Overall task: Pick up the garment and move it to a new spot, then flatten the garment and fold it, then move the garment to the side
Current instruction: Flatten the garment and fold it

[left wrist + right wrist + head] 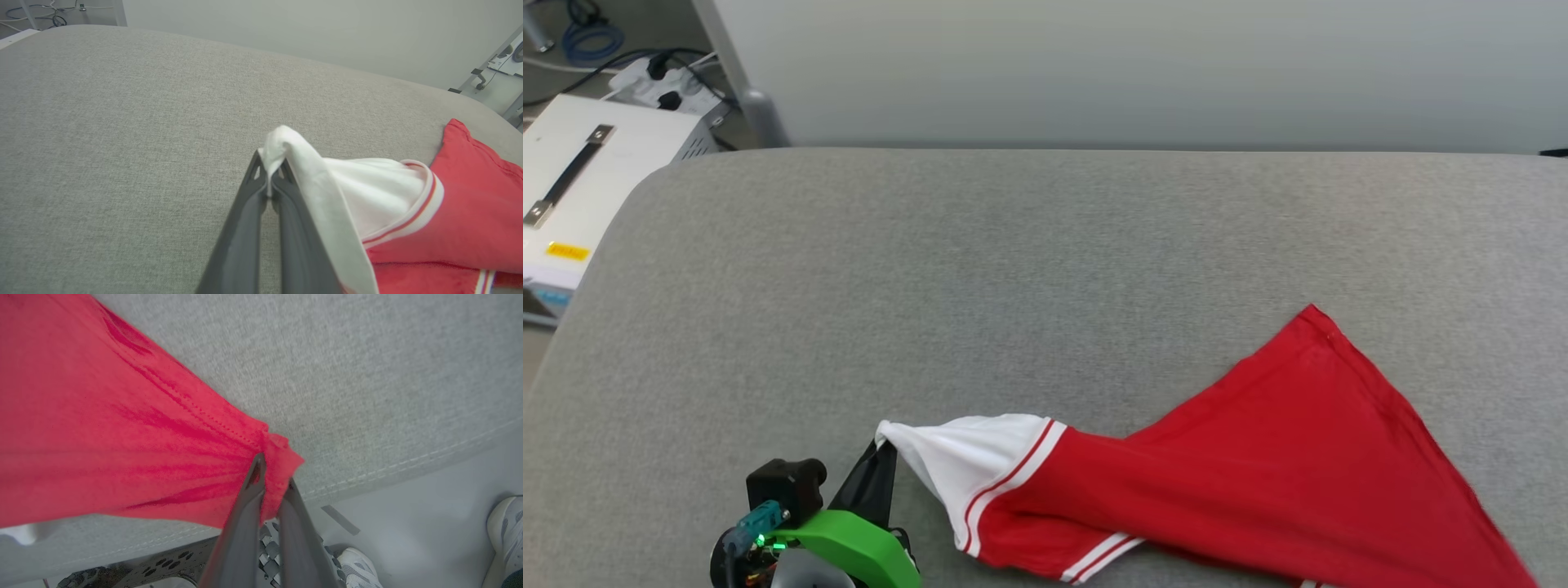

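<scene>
**Garment being held out between two pinches**

Nearest the head camera, the left gripper point(883, 447) is being held low over the grey tabletop point(1013, 269). Its jaws are being pressed together on the tip of the white sleeve point(972, 457) of the garment point(1258, 474). In the left wrist view the sleeve cloth point(286, 143) is being nipped right at the fingertips point(257, 171) and is draping over the right-hand finger, so only a small fold is being gripped.

In the right wrist view, the jaws of the right gripper point(274, 471) are being closed on a red hem corner point(282, 447) close to the tabletop's stitched front edge point(408, 461). Creases are being pulled across the red cloth point(102, 437) toward that pinch, which suggests tension along the fabric.

The garment is being kept at the near right of the tabletop. One pointed red corner point(1313, 314) is lying flat farther back, and the lettering cannot be made out. Opposite ends are probably being held so that the cloth can be spread flat before folding. That step is judged to be under way, with folding not yet begun. The sleeve pinch looks the likelier one to slip.

On the floor, a person's shoes point(359, 567) are being kept beside the tabletop.
</scene>
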Motion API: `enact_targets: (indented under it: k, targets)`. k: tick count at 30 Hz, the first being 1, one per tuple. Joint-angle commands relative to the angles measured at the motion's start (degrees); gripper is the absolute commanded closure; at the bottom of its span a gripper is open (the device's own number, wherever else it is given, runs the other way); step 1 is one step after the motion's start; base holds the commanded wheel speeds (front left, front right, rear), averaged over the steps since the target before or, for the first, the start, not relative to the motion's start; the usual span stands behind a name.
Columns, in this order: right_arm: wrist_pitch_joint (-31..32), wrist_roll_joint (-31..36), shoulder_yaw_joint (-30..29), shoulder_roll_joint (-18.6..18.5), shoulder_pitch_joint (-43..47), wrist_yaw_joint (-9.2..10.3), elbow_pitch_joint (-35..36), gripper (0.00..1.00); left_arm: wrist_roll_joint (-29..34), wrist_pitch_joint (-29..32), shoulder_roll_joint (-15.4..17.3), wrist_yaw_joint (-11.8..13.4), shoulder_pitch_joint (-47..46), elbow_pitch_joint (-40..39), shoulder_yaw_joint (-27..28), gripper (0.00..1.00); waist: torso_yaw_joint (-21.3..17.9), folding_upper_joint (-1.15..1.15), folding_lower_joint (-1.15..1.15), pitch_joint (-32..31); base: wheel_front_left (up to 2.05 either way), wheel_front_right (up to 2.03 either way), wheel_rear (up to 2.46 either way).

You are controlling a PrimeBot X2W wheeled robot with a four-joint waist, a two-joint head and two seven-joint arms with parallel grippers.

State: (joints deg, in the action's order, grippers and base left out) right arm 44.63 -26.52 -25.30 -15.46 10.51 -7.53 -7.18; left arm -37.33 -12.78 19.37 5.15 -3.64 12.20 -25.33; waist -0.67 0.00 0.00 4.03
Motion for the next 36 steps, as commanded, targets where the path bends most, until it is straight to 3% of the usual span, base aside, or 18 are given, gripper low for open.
enact_targets:
  k: [1, 4, 5, 6, 7, 10, 16, 19, 23, 28, 36]
  targets:
    - [-0.3, 0.4, 0.1, 2.3, 1.7, 0.04, 1.0, 1.00, -0.1, 0.1, 0.6, 0.6, 0.8, 0.0, 0.5, 1.00, -2.4, 0.00, 0.00, -1.2, 0.00, 0.00, 0.00]
    - [-1.2, 0.6, 0.8, 6.6, 4.0, 0.04, 0.8, 1.00, -0.3, 0.4, 0.9, 0.7, 0.7, -0.1, 0.6, 1.00, -3.2, 0.00, 0.00, -0.8, 0.00, 0.00, 0.00]
    - [-2.1, 0.5, 0.9, 7.6, 4.1, 0.04, 0.4, 0.66, -0.4, 0.4, 1.0, 0.8, 0.7, -0.2, 0.7, 1.00, -3.6, 0.00, 0.00, -0.7, 0.00, 0.00, 0.00]
    - [-2.9, 0.3, 1.0, 8.2, 4.0, 0.04, 0.2, 0.57, -0.4, 0.5, 1.0, 0.8, 0.7, -0.2, 0.7, 1.00, -3.8, 0.00, 0.00, -0.7, 0.00, 0.00, 0.00]
    - [-4.4, 0.0, 1.0, 8.6, 3.8, 0.04, 0.1, 0.00, -0.5, 0.7, 1.2, 0.8, 0.7, -0.2, 0.6, 1.00, -4.0, 0.00, 0.00, -0.7, 0.00, 0.00, 0.00]
    - [-9.2, -0.4, 0.8, 8.8, 2.5, 0.04, 0.3, 0.00, -0.6, 1.0, 1.5, 1.0, 0.7, -0.5, 0.7, 1.00, -4.4, 0.00, 0.00, -0.4, 0.00, 0.00, 0.00]
    - [-25.1, 0.6, 0.3, 7.9, -2.3, 0.04, 1.6, 0.00, -0.4, 1.4, 1.7, 1.3, -0.1, -1.2, 0.5, 1.00, -3.8, 0.00, 0.00, 0.4, 0.00, 0.00, 0.00]
    - [-33.0, 1.2, 2.2, 6.7, -5.2, 0.04, 1.0, 0.00, -0.3, 1.2, 1.4, 1.4, -0.6, -1.6, 0.4, 1.00, -3.1, 0.00, 0.00, 0.9, 0.00, 0.00, 0.00]
    - [-38.4, 1.7, 6.8, 4.8, -9.9, 0.04, -1.6, 0.00, -0.1, 1.1, 1.1, 1.4, -1.4, -1.9, 0.1, 1.00, -2.2, 0.00, 0.00, 1.9, 0.00, 0.00, 0.00]
    - [-35.0, 1.0, 13.7, 0.7, -17.8, 0.04, -6.0, 0.00, 0.3, 0.9, 0.6, 1.2, -3.0, -2.4, -0.4, 1.00, -0.5, 0.00, 0.00, 3.9, 0.00, 0.00, 0.00]
    - [-13.3, -4.9, 26.3, -9.9, -31.4, 0.04, -12.0, 0.00, 1.6, 0.6, -0.8, 0.4, -6.9, -3.5, -1.9, 1.00, 3.4, 0.00, 0.00, 8.5, 0.00, 0.00, 0.00]
